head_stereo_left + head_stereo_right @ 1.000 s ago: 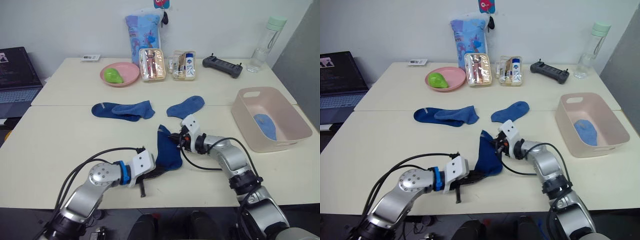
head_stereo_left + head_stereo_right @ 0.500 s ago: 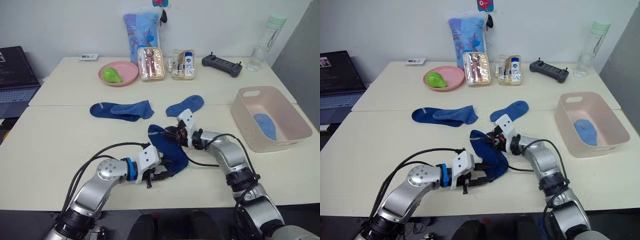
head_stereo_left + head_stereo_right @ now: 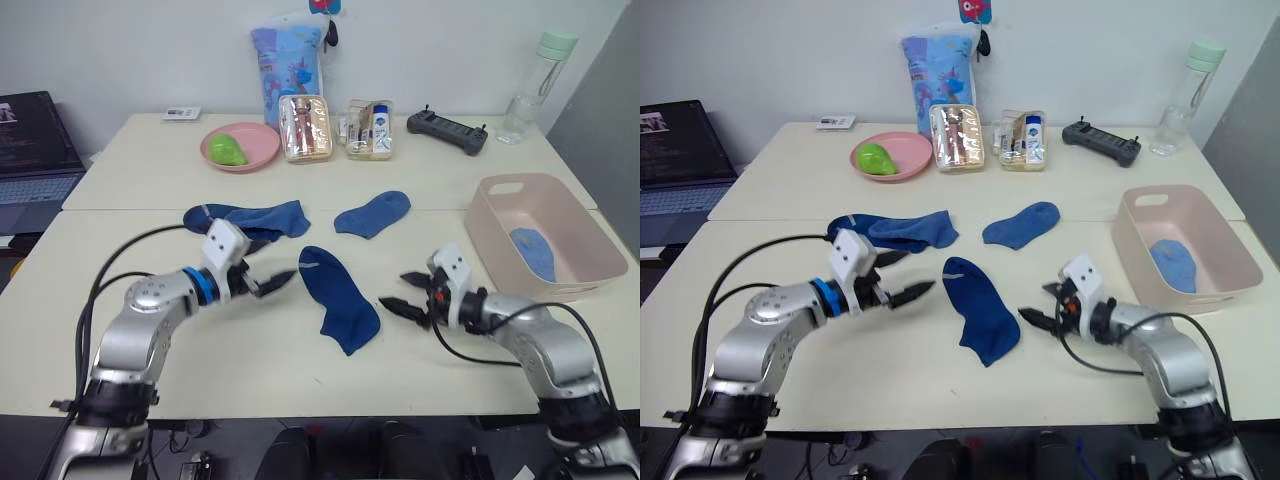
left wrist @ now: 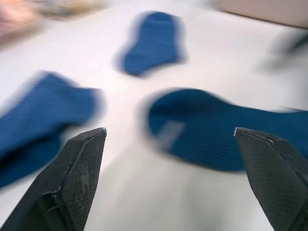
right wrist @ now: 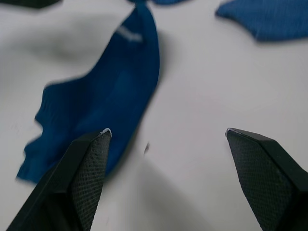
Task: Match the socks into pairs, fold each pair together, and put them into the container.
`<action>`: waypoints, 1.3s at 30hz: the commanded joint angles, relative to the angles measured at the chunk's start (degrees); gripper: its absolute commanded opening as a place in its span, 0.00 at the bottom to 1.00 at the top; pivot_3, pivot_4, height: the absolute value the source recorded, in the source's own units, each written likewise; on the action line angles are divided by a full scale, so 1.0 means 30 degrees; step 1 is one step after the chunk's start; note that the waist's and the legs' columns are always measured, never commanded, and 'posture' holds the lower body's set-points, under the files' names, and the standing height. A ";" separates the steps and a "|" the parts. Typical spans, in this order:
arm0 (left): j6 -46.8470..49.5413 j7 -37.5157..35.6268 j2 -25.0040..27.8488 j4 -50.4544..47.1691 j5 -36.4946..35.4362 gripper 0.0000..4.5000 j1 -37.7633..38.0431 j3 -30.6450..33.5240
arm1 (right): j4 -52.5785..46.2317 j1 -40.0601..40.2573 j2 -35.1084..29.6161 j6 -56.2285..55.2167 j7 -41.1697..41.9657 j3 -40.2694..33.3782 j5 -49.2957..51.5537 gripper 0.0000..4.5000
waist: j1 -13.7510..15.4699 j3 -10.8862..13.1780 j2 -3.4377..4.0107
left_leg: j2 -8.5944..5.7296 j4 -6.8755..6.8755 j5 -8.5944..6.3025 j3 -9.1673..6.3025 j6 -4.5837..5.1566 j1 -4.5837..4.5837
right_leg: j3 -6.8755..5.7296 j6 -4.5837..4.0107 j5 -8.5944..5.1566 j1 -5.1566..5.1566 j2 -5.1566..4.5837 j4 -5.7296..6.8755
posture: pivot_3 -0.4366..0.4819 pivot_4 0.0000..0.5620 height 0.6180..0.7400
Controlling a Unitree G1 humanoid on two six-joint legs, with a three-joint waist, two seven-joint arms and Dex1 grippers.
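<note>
A dark blue sock (image 3: 338, 299) lies flat on the worktop (image 3: 90, 300), in the gap between the two arms. Its toe end with the pale mark points toward the far side, and its long axis runs from there toward the near edge, slanting slightly to the robot's right. The left gripper (image 3: 270, 283) hangs just beside the toe, on the sock's left, jaws spread open and holding nothing. The right gripper (image 3: 403, 295) sits near the cuff half, on the sock's right, jaws likewise wide apart and empty. Each arm looks about equally close, each to its own end, so I would guess a fold along the length, or a pick-up from either end, is within reach of both.

Farther back, a pair of overlapping blue socks (image 3: 248, 219) rests behind the left arm, and a single lighter blue sock (image 3: 373, 213) lies behind the middle sock, apart from it. The pink tub (image 3: 575, 274) stands well off to the right, with one light blue sock (image 3: 533, 250) already inside. My read is that pairing has barely begun: the middle sock needs a match, which would have to come from the socks further back.
</note>
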 commanded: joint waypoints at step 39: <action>0.0616 -0.1209 -0.2170 -0.1188 -0.0521 0.00 0.1889 -0.0583 | 0.1915 -0.1283 -0.0812 0.2403 -0.0962 -0.0807 0.3287 0.01 | -0.0124 0.0017 -0.0090 | -0.0002 0.0022 0.0001 -0.0016 -0.0001 -0.0001 | 0.0000 0.0019 0.0014 0.0007 -0.0007 0.0005 | 0.48 0.27 1.00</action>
